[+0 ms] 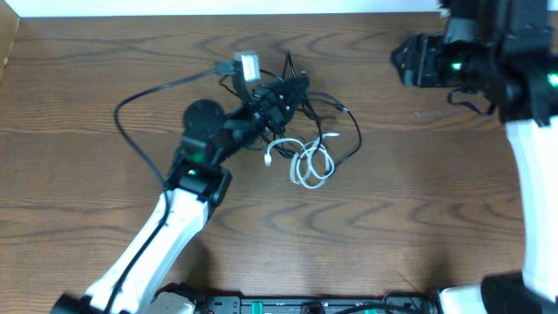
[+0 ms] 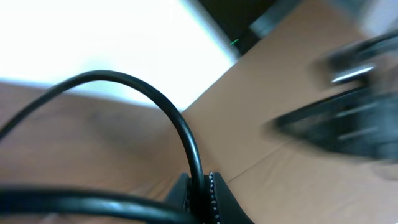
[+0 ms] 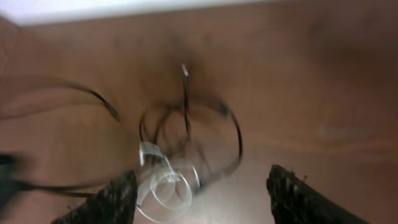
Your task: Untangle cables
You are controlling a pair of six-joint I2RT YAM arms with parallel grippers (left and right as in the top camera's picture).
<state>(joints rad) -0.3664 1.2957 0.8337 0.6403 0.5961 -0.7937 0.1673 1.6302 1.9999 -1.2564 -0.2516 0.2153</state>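
Note:
A tangle of thin black cables (image 1: 336,122) lies at the middle of the wooden table, with a coiled white cable (image 1: 311,166) at its lower edge. My left gripper (image 1: 288,92) is over the tangle's left part, shut on a black cable (image 2: 193,155) that arches up from between its fingers. My right gripper (image 1: 410,61) is at the far right, well apart from the tangle, open and empty. In the right wrist view the black loops (image 3: 233,134) and white coil (image 3: 168,190) show blurred between its spread fingers (image 3: 202,199).
The left arm's own thicker black wire (image 1: 131,105) loops out to the left, with a white tag (image 1: 247,65) near the wrist. The table's back edge meets a white wall (image 1: 218,7). The right arm's white body (image 1: 532,174) stands along the right side.

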